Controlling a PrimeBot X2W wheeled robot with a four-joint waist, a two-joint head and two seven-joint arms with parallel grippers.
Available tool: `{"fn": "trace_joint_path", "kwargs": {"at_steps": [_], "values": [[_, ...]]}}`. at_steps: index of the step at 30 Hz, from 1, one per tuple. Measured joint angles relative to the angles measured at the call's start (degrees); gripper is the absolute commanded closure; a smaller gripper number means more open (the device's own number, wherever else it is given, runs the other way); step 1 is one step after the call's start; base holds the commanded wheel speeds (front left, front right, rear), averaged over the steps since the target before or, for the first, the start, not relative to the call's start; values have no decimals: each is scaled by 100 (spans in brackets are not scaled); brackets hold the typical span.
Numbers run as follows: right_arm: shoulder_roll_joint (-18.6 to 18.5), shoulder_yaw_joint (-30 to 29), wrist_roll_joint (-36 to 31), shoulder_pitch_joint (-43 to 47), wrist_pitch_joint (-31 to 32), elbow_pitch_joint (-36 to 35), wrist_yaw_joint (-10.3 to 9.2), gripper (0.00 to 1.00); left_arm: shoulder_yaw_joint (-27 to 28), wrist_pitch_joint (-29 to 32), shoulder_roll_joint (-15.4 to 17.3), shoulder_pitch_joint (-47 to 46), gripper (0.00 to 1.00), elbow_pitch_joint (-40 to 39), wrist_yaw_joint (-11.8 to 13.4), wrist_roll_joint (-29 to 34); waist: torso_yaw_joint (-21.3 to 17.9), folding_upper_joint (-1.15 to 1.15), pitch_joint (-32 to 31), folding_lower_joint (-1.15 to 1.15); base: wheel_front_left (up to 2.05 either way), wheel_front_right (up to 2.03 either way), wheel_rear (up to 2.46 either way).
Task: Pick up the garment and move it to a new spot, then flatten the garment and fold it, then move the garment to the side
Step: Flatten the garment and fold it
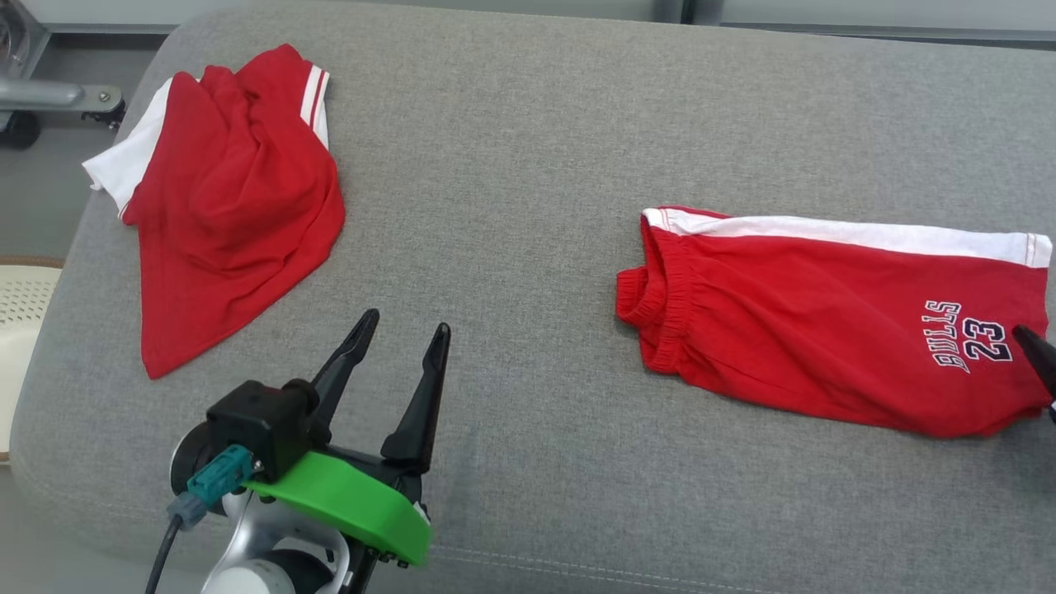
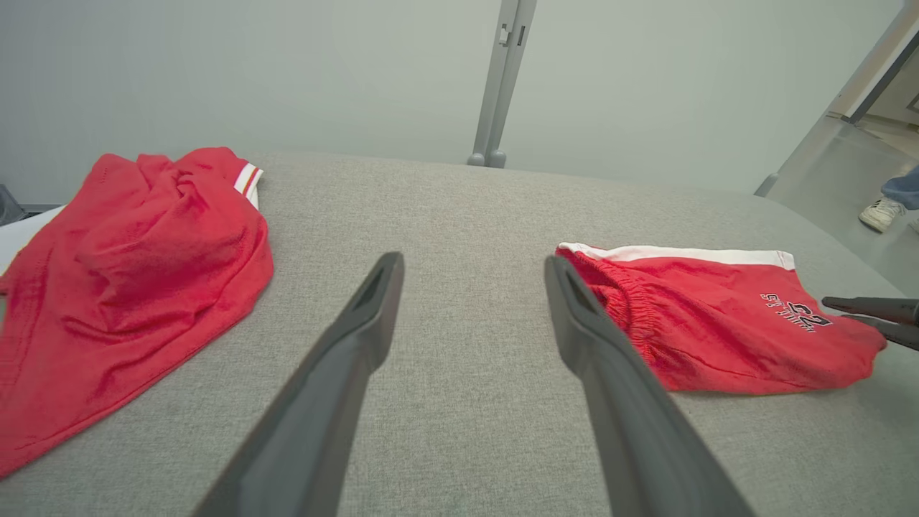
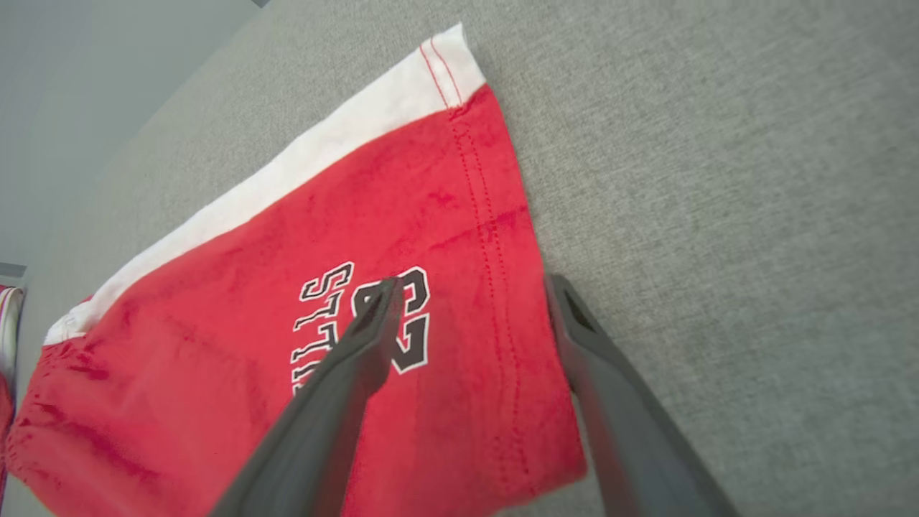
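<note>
Right tool point(image 3: 474, 283) agape, tips straddling hem of red shorts point(image 3: 215, 359)

On the left gripper point(image 1: 407, 322): two long dark fingers point(image 1: 421, 404) tapering to slim tips, boxy black housing point(image 1: 260, 421) behind, bright green curved plate point(image 1: 346, 499), teal connector point(image 1: 219, 483) feeding a dark cable point(image 1: 161, 557), silver-white wrist point(image 1: 264, 569) beneath. On the right gripper point(image 3: 474, 281): same grey-black fingers, hollowed inside near the tips

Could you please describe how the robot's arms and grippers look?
The left gripper has two long, tapered dark fingers on a black body, a bright green plate, a teal connector with black cable, and a silvery-white wrist. The right gripper has matching fingers.
</note>
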Motion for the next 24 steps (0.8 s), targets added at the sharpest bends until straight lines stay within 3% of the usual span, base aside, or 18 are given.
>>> {"fn": "trace_joint_path", "kwargs": {"at_steps": [11, 20, 21, 22, 24], "values": [[-289, -122, 89, -345, 411, 296, -60, 0, 145, -205, 168, 3, 0, -78, -1, 115, 136, 0, 204, 0, 0, 0, 0], [142, 23, 213, -559, 614, 333, -60, 0, 309, -352, 280, 7, 0, 124, -34, 113, 144, 0, 216, 0, 0, 0, 0], [177, 20, 214, -583, 612, 341, -59, 18, 326, -365, 280, 8, 0, 137, -54, 112, 146, 0, 213, 0, 0, 0, 0], [214, 1, 236, -608, 611, 367, -59, 47, 346, -397, 281, 8, 0, 165, -54, 111, 148, 0, 209, 0, 0, 0, 0], [289, -69, 297, -666, 566, 428, -59, 70, 380, -408, 303, 11, 0, 219, -55, 110, 152, 0, 202, 0, 0, 0, 0]]}}
